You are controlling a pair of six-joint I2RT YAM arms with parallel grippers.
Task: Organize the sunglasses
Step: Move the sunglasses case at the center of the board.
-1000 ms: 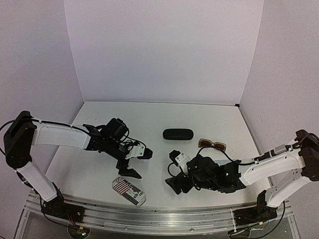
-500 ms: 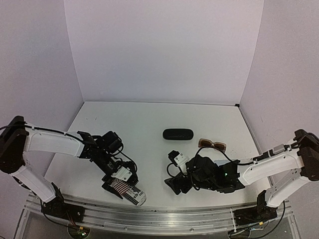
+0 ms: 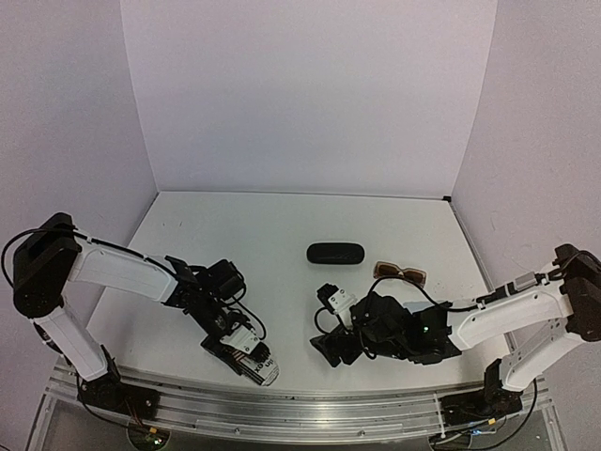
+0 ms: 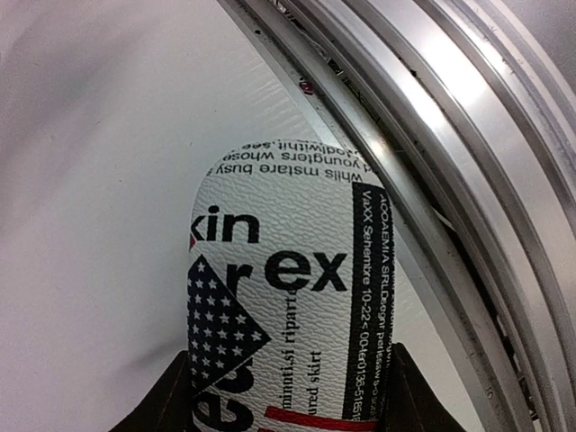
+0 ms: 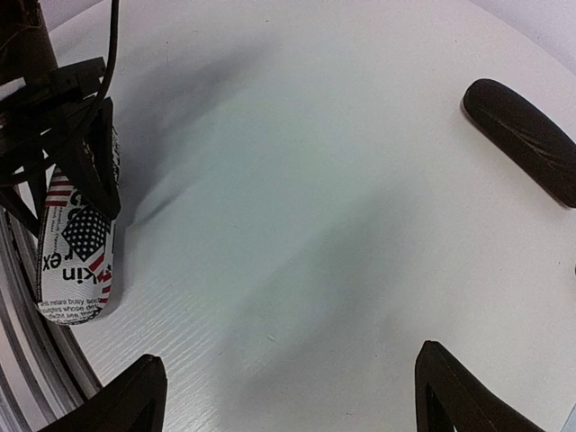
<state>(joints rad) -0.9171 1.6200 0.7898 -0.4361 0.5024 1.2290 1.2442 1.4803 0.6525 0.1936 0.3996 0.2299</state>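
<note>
A brown-framed pair of sunglasses [image 3: 400,272] lies on the white table [image 3: 282,225], right of centre. It sits just beyond my right arm. A white sunglasses case printed with a flag and black lettering [image 3: 257,365] [image 4: 288,261] [image 5: 76,261] lies at the table's near edge. My left gripper [image 3: 239,349] [image 4: 288,400] is shut on the case, with a black finger pressed against each long side. My right gripper [image 3: 331,349] [image 5: 288,387] stands open over bare table, holding nothing.
An oval black case [image 3: 335,253] [image 5: 522,135] lies near the table's middle, left of the brown pair. An aluminium rail [image 3: 300,409] [image 4: 450,180] runs along the near edge, right beside the printed case. Walls enclose the left, back and right sides.
My left arm came down and toward the near edge onto the printed case. Its jaws then closed against the case's sides. The right arm has not moved.
</note>
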